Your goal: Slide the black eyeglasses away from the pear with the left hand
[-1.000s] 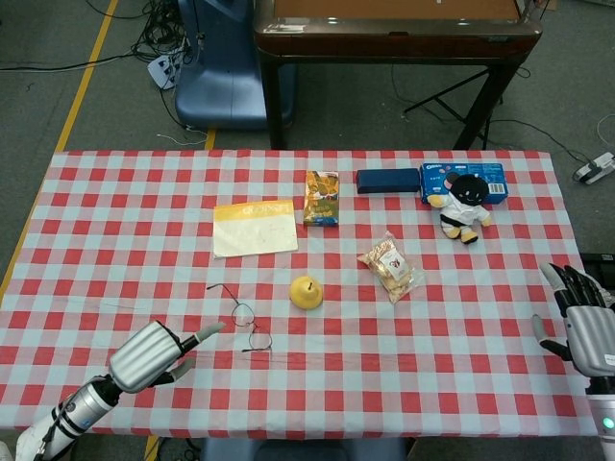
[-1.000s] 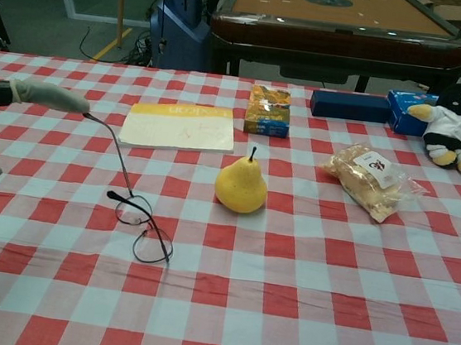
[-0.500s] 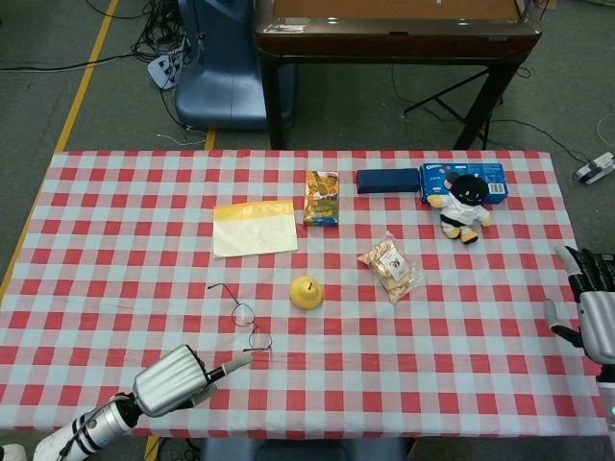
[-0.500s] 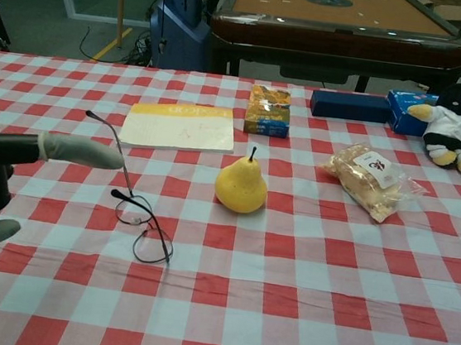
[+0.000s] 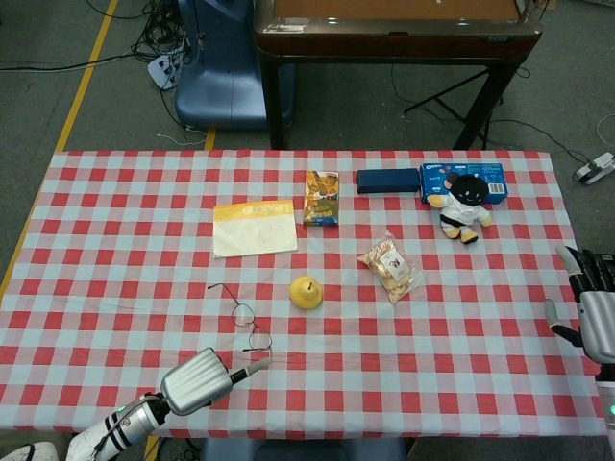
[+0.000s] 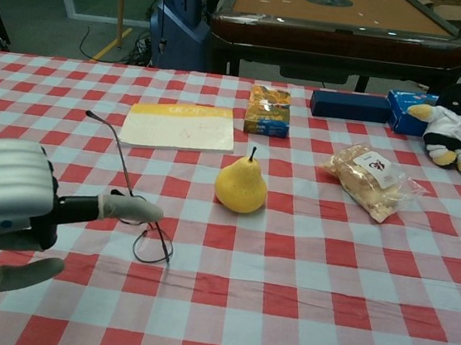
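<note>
The black eyeglasses point(image 5: 240, 315) lie unfolded on the checked tablecloth, just left of the yellow pear point(image 5: 307, 292). In the chest view the eyeglasses point(image 6: 152, 247) stretch from a long temple arm at the back to thin wire lenses in front, a short way left of the pear point(image 6: 241, 187). My left hand point(image 5: 197, 393) is low at the table's front edge, holding nothing. One finger point(image 6: 130, 209) is stretched out over the near lens, the thumb apart below it. Whether it touches the frame I cannot tell. My right hand point(image 5: 588, 312) hangs open off the table's right edge.
Behind the glasses lies a white notepad with a yellow top band. A snack box point(image 5: 322, 197), a dark blue case point(image 5: 387, 180), a blue biscuit box point(image 5: 492, 177) and a plush toy point(image 5: 464, 206) stand farther back. A clear snack bag point(image 5: 390, 267) lies right of the pear.
My left hand has swung right along the front edge and inward, bringing its outstretched finger from left of the glasses to their near lens. The glasses and pear have not shifted.
</note>
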